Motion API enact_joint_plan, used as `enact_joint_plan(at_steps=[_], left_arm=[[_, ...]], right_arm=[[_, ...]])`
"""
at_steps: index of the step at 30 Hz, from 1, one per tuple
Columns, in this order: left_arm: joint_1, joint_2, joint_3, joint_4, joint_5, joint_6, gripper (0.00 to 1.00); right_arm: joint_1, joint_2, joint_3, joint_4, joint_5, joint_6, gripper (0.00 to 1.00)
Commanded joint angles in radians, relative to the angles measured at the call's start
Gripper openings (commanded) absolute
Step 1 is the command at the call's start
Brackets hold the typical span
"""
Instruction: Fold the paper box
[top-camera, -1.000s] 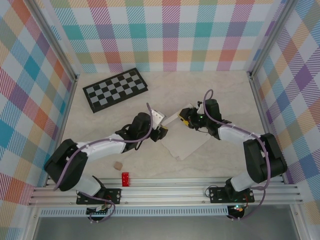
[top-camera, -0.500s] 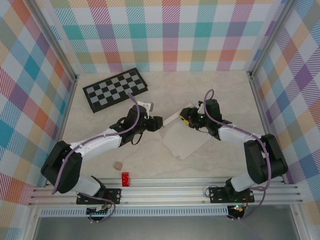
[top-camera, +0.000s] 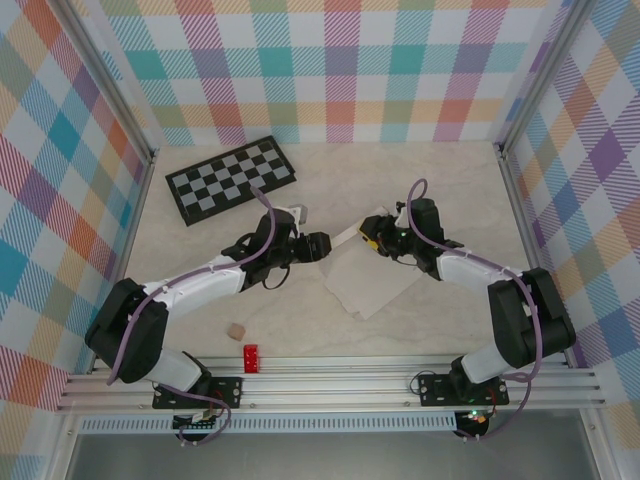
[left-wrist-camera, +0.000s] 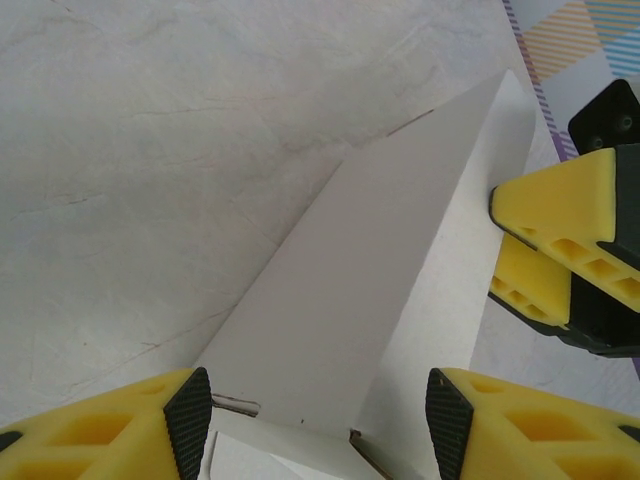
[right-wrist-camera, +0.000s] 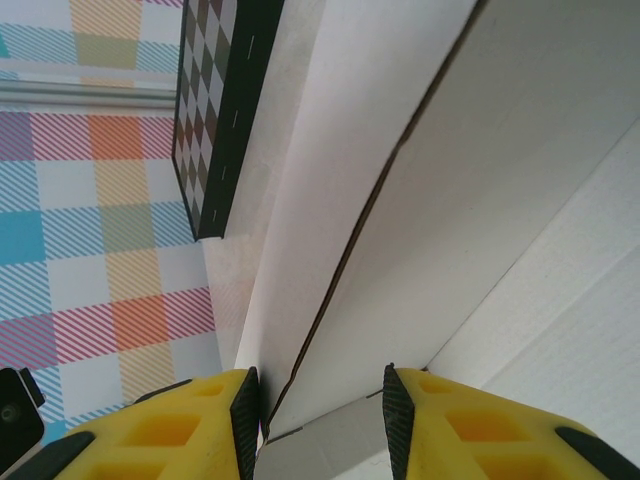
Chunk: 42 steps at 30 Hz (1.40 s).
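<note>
1. Movement over the last second belongs to the left arm. The left gripper (top-camera: 320, 247) has stayed close to the raised flap (left-wrist-camera: 350, 300), turned at the wrist, and now sits level with the flap's left end. The right gripper (top-camera: 369, 240) has not shifted.
2. The left gripper is released. In its wrist view the pads (left-wrist-camera: 190, 420) stand wide apart with the flap rising between them, and nothing is pinched.
3. The right gripper stands part open around the flap's right end, with its yellow fingers (left-wrist-camera: 560, 200) either side of the cardboard edge.
4. Judged from this, the left arm has let go to take a new hold. The fold is only begun: one flap is up, the rest is unformed, and the flap now stands with neither gripper pinching it.
5. The paper box (top-camera: 375, 282) lies just right of the worktop's (top-camera: 420, 180) middle, well apart from the checkerboard (top-camera: 230, 178) near the far left corner. It is plain white thin cardboard. Its main panel lies flat, skewed to the worktop's edges. The long flap is tilted up along the panel's far-left side, and a crease line and a small cut tab show near its base.
</note>
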<state>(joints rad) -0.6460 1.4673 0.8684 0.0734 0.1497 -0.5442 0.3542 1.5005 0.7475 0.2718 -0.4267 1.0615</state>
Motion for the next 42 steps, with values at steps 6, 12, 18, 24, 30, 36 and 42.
enact_joint_plan(at_steps=[6,12,18,24,30,36,42], left_arm=[[0.002,-0.015,-0.03,0.016,0.068,-0.027,0.61],[0.003,0.007,-0.052,0.027,0.072,-0.02,0.6],[0.003,0.001,-0.096,0.041,0.051,0.004,0.6],[0.003,-0.015,-0.211,0.107,-0.011,0.11,0.6],[0.005,-0.03,-0.22,0.13,-0.02,0.129,0.6],[0.006,-0.048,-0.106,0.035,-0.001,0.159,0.6],[0.006,-0.05,-0.103,0.036,0.01,0.15,0.6]], right_arm=[[-0.001,-0.004,0.007,-0.029,0.012,-0.026,0.4],[-0.001,-0.006,0.008,-0.034,0.016,-0.031,0.4],[-0.002,-0.01,0.004,-0.04,0.021,-0.03,0.4],[-0.001,0.004,0.009,-0.039,0.024,-0.036,0.4],[-0.001,0.006,0.022,-0.04,0.023,-0.045,0.41],[-0.001,0.018,0.083,-0.069,0.016,-0.071,0.41],[0.0,0.032,0.103,-0.031,0.018,-0.019,0.39]])
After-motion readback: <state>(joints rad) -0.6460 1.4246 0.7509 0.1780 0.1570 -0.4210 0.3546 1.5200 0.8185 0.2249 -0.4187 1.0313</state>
